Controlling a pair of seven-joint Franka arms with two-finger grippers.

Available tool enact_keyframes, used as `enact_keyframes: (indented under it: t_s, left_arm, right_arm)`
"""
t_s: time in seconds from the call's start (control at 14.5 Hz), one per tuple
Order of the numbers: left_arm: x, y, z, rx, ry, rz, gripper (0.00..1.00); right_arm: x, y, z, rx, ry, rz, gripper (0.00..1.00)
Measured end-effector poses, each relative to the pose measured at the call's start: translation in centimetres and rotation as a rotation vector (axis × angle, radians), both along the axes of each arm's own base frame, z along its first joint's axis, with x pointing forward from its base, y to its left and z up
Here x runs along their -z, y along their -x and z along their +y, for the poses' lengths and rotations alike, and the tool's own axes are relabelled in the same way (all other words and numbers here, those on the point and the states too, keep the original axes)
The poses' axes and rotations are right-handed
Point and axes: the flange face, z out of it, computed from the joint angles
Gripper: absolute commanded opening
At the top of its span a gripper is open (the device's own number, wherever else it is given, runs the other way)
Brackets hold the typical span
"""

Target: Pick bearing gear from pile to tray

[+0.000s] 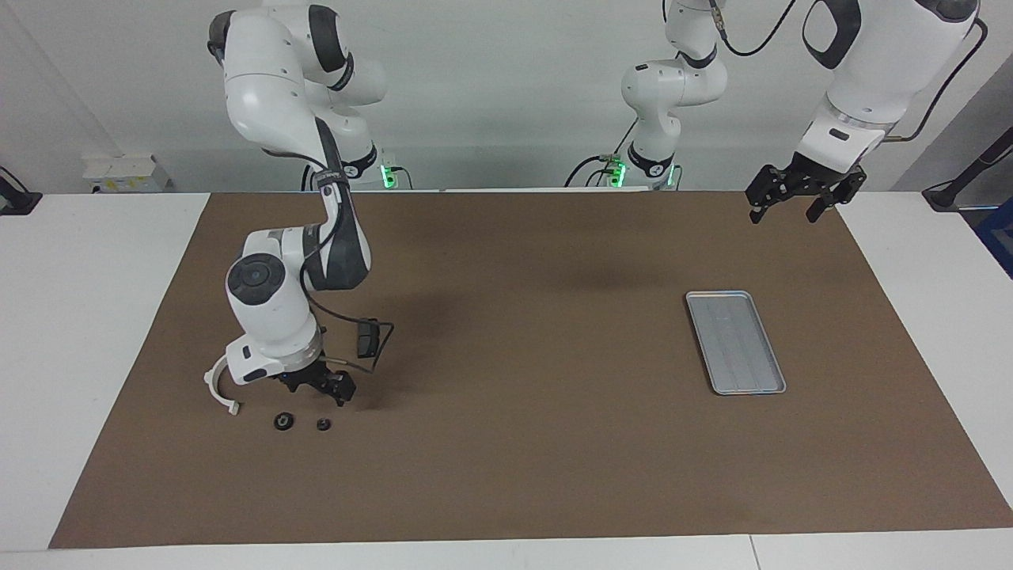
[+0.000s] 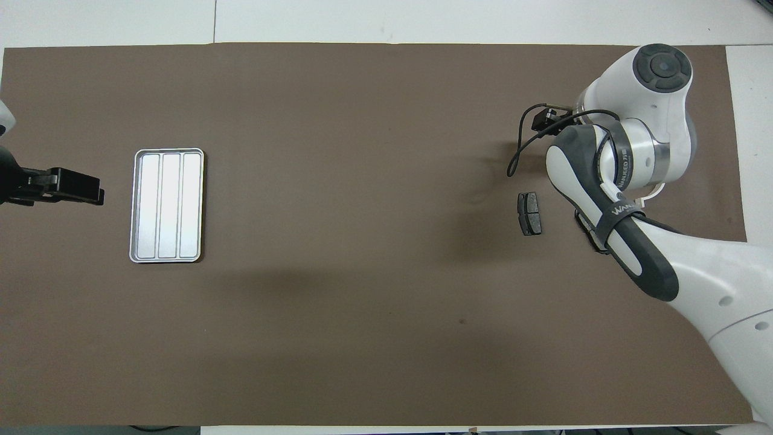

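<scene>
Facing view: I've got the right end effector low over the counter at the right arm's end, fingers spread, gripping nothing. Two small black round pcs, one bigger and one smaller, lie on the mat just beside it, apart from its tips. White half-ring bracket sits just beside the wrist. Left end effector hangs up high near the tray, fingers spread, waiting. Tray looks bare, so my read is nothing delivered yet; pick, carry and drop all left.

Overhead view: the right arm covers its own end effector and both round pcs, so I can't check the approach from here. It does show a dark grey brake pad beside the arm, a second one mostly under it. Tray bottom is clearly bare, left end effector beside it.
</scene>
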Motion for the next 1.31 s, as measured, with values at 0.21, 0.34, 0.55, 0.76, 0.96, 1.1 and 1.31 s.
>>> enact_keyframes:
  t_s: [0.21, 0.34, 0.55, 0.76, 0.96, 1.1, 1.31]
  left_arm:
    - [0.0, 0.0, 0.0, 0.000, 0.000, 0.000, 1.00]
    - [0.0, 0.0, 0.0, 0.000, 0.000, 0.000, 1.00]
    - [0.0, 0.0, 0.0, 0.000, 0.000, 0.000, 1.00]
    - [0.0, 0.0, 0.0, 0.000, 0.000, 0.000, 1.00]
    - [0.0, 0.0, 0.0, 0.000, 0.000, 0.000, 1.00]
    - [0.0, 0.0, 0.0, 0.000, 0.000, 0.000, 1.00]
    - [0.0, 0.0, 0.0, 0.000, 0.000, 0.000, 1.00]
  right_arm:
    - [1.8, -1.7, 0.0, 0.065, -0.002, -0.010, 1.00]
    - [2.1, -2.5, 0.1, 0.118, -0.007, -0.021, 1.00]
    - [2.1, -2.8, 0.1, 0.162, -0.011, -0.029, 0.93]
    - [2.0, -2.9, 0.3, 0.196, -0.015, -0.036, 0.79]
    - [2.2, -2.9, 0.0, 0.212, -0.016, -0.033, 0.57]
    - [2.5, -2.9, -0.2, 0.221, -0.023, -0.028, 0.21]
    - [2.5, -2.9, -0.3, 0.224, -0.025, -0.028, 0.00]
